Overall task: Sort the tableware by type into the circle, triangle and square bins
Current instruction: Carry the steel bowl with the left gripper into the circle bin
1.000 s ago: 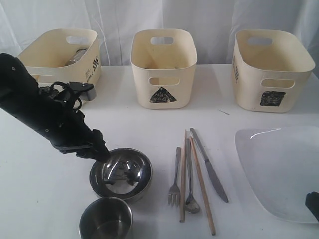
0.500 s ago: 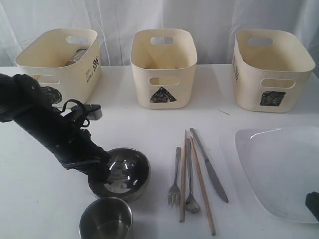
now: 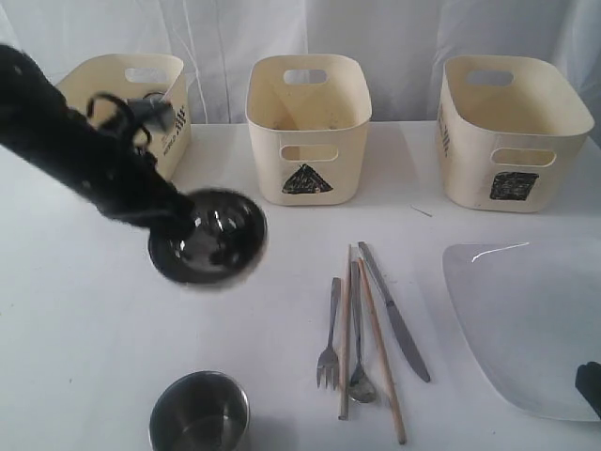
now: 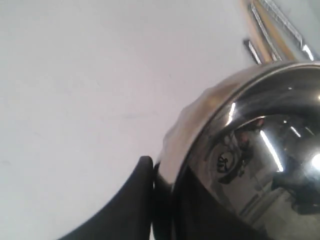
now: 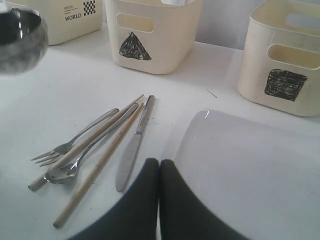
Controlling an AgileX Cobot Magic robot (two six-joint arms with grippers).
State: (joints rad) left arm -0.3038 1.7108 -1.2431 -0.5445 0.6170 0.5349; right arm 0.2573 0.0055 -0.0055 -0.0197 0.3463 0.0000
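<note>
Chiefly at risk: the steel bowl [image 3: 208, 249] could slip, because the left gripper [image 3: 186, 228] pinches only its thin rim.
Cause: the steel is smooth and the bowl's weight hangs off to one side of the grip. One black finger [image 4: 137, 200] shows outside the wall; the other shows inside it.
Second risk: the bowl could clip the wall of the leftmost bin [image 3: 103, 89]. The arm hides that bin's mark, so I cannot confirm it is the right one.
Bowl's place: clear of the bench [image 3: 84, 357], tilted and blurred, between the leftmost bin and the triangle bin [image 3: 308, 127].
Left arm: it slants down from the far left to the bowl.
Right gripper [image 5: 160, 172]: the fingers are pressed together and empty, well above the bench.
Waiting: the steel cup [image 3: 199, 412].
</note>
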